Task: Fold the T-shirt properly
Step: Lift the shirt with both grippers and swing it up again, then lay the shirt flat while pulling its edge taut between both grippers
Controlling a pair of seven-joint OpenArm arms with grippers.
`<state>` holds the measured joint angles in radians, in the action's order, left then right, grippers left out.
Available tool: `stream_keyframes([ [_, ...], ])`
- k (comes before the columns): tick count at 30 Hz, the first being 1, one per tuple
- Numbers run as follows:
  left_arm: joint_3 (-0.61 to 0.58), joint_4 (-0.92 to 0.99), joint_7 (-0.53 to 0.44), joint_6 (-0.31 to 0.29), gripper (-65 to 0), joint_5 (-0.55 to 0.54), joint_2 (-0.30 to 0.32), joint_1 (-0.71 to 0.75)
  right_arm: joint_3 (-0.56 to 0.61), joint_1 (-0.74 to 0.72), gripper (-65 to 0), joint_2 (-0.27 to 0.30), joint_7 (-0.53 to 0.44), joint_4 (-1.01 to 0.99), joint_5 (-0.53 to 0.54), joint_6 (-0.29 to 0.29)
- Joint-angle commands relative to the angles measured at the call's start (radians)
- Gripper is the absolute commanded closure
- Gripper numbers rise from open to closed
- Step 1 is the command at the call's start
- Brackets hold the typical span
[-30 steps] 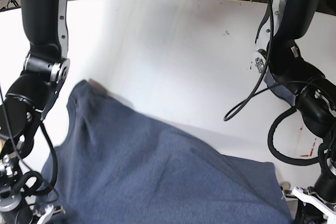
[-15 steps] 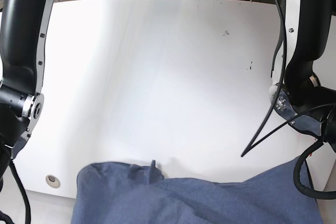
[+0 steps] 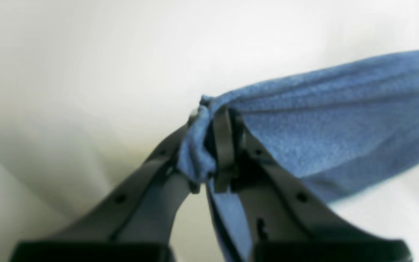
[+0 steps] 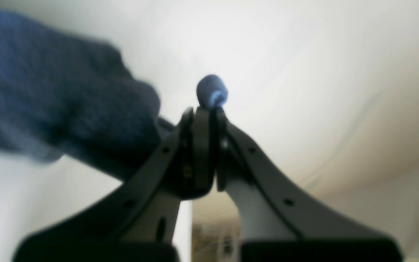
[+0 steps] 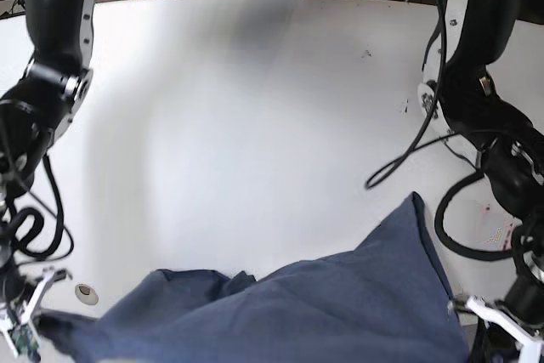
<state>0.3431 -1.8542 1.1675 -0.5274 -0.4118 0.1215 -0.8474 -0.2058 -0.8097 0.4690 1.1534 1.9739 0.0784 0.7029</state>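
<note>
Since half a second earlier, the T-shirt (image 5: 340, 303) has lifted at its right side into a pointed peak, and both arms have shifted, with the grippers now showing at the bottom corners of the base view.

At the far left of the base view, the right gripper (image 5: 30, 329) is held high above the table, touching the T-shirt's left corner. Its wrist camera shows the right gripper (image 4: 209, 109) with jaws pressed together on a small nub of blue cloth, more of the T-shirt (image 4: 49, 91) bunched blurrily to the left.

Across the middle, the dark slate-blue T-shirt stretches above the white table (image 5: 255, 108), rumpled at its center. No lettering can be seen.

At the right, the left gripper (image 5: 497, 320) sits at the T-shirt's right corner. Its wrist camera shows the left gripper (image 3: 211, 120) clamped on a gathered fold, the T-shirt (image 3: 322, 127) trailing off rightward above the table.
</note>
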Motion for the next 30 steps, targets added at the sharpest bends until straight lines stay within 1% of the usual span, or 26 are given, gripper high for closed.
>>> stream_keyframes([
  [1, 0.003, -0.069, -0.007, 0.000, 0.0, -0.003, 0.016, 0.093, -0.079, 0.154, 0.0, -0.026, -0.020, 0.052, -0.013, -0.005],
  [4, 0.003, -0.078, 0.009, -0.003, 0.0, -0.003, 0.036, 0.198, -0.171, 0.292, 0.0, -0.074, -0.033, 0.054, -0.013, -0.005],
  [6, 0.003, -0.078, 0.010, -0.023, 0.0, -0.003, 0.037, 0.267, -0.217, 0.369, 0.0, -0.117, -0.063, 0.054, -0.013, -0.005],
  [7, 0.003, -0.081, 0.010, -0.049, 0.0, -0.003, 0.040, 0.336, -0.248, 0.436, 0.0, -0.148, -0.097, 0.054, -0.016, -0.005],
  [10, 0.004, -0.084, 0.010, -0.090, 0.0, -0.003, 0.042, 0.469, -0.301, 0.557, 0.0, -0.192, -0.141, 0.051, -0.019, -0.005],
  [13, 0.007, -0.086, 0.010, -0.109, 0.0, -0.002, 0.043, 0.575, -0.334, 0.645, 0.0, -0.229, -0.180, 0.044, -0.015, -0.005],
  [16, 0.017, -0.086, 0.012, -0.121, 0.0, -0.002, 0.043, 0.690, -0.341, 0.732, 0.0, -0.281, -0.215, 0.040, -0.021, -0.005],
  [19, 0.018, -0.086, 0.012, -0.133, 0.0, -0.002, 0.047, 0.788, -0.343, 0.798, 0.0, -0.309, -0.223, 0.041, -0.022, -0.005],
  [20, 0.018, -0.086, 0.012, -0.138, 0.0, -0.002, 0.057, 0.824, -0.343, 0.823, 0.0, -0.315, -0.223, 0.041, -0.022, -0.005],
  [24, 0.018, -0.086, 0.015, -0.153, 0.0, -0.003, 0.068, 0.922, -0.343, 0.899, 0.0, -0.341, -0.223, 0.041, -0.022, -0.005],
  [27, 0.030, -0.086, 0.050, -0.155, 0.0, -0.003, 0.089, 0.991, -0.353, 0.953, 0.0, -0.356, -0.224, 0.043, -0.022, -0.005],
  [30, 0.077, -0.086, 0.091, -0.155, 0.0, -0.003, 0.112, 1.042, -0.383, 0.976, 0.0, -0.364, -0.224, 0.043, -0.022, -0.005],
])
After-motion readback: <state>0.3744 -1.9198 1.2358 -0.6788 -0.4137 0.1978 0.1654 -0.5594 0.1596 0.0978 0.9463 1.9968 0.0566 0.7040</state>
